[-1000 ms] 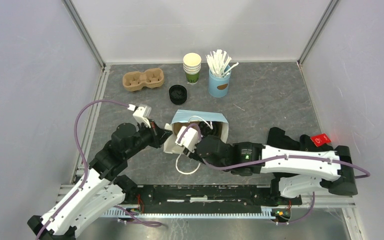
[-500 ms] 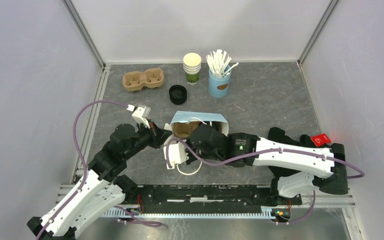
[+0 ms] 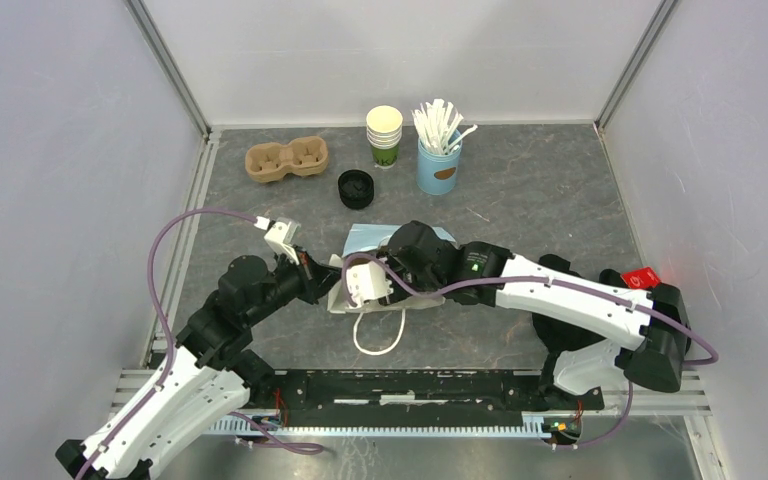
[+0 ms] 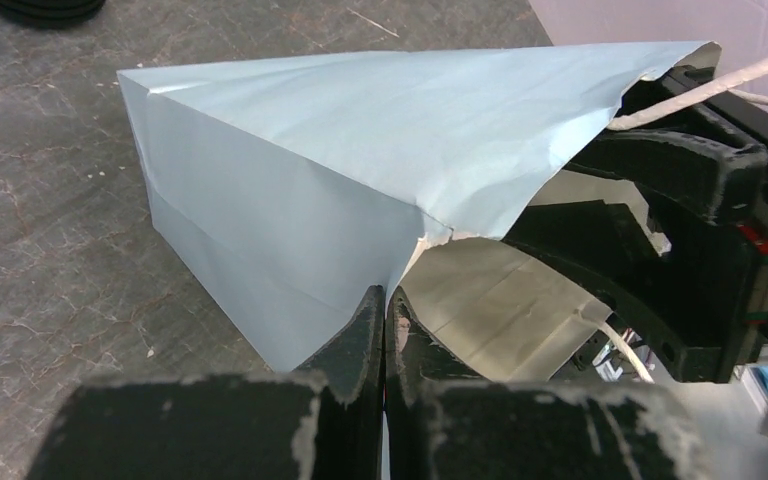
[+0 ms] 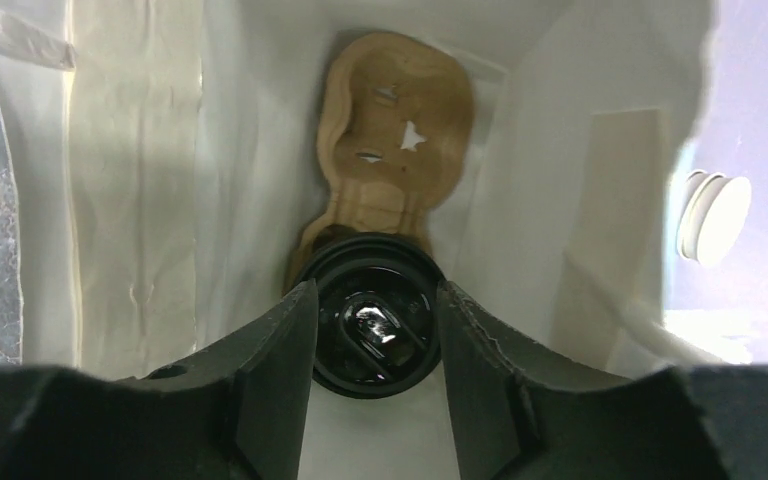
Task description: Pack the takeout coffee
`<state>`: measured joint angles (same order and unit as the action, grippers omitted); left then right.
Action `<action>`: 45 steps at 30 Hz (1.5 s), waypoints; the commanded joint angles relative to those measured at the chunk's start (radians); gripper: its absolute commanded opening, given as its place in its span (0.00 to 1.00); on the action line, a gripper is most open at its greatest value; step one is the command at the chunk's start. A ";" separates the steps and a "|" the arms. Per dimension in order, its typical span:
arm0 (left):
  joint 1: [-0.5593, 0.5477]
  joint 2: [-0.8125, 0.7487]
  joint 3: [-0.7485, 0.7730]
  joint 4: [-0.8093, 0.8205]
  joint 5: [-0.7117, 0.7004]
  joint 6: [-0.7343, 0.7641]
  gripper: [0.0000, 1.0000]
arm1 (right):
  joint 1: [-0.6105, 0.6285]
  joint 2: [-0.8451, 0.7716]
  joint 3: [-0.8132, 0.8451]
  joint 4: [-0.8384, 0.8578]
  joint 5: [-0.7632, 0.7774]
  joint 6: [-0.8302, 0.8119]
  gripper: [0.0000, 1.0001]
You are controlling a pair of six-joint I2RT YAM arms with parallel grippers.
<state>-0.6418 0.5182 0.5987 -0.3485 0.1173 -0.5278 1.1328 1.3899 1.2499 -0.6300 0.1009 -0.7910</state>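
The light-blue paper bag (image 4: 310,180) sits mid-table (image 3: 540,200) between the arms. The left gripper (image 4: 385,305) is pinched closed on the bag's crumpled rim. The right gripper (image 5: 375,295) reaches inside the bag. Its fingers (image 5: 280,350) flank the black lid of the takeout coffee (image 5: 375,335), which sits in the near end of a brown pulp carrier (image 5: 400,130). Whether they press it I cannot tell.
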 commanded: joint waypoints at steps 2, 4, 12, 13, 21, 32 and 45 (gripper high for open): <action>-0.002 -0.006 -0.013 0.043 0.042 0.018 0.02 | -0.017 0.008 -0.045 0.011 -0.006 0.003 0.59; -0.001 -0.010 -0.012 0.038 0.048 0.023 0.02 | -0.023 0.005 -0.063 0.026 0.017 0.009 0.70; -0.002 -0.009 0.001 0.024 0.086 0.031 0.02 | -0.029 -0.020 -0.165 0.123 0.138 0.012 0.92; -0.002 -0.008 0.000 0.026 0.089 0.031 0.02 | -0.029 -0.015 -0.167 0.131 0.152 0.017 0.93; -0.001 -0.013 -0.004 0.030 0.088 0.022 0.02 | -0.071 0.001 -0.208 0.200 0.213 0.059 0.96; -0.001 -0.009 -0.008 0.035 0.091 0.018 0.02 | -0.105 0.072 -0.184 0.188 0.236 0.050 0.95; -0.003 -0.008 -0.010 0.034 0.085 0.016 0.02 | -0.129 0.142 -0.189 0.298 0.268 0.041 0.89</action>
<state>-0.6418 0.5167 0.5877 -0.3420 0.1833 -0.5266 1.0233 1.5127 1.0504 -0.3904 0.3202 -0.7582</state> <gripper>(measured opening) 0.028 0.923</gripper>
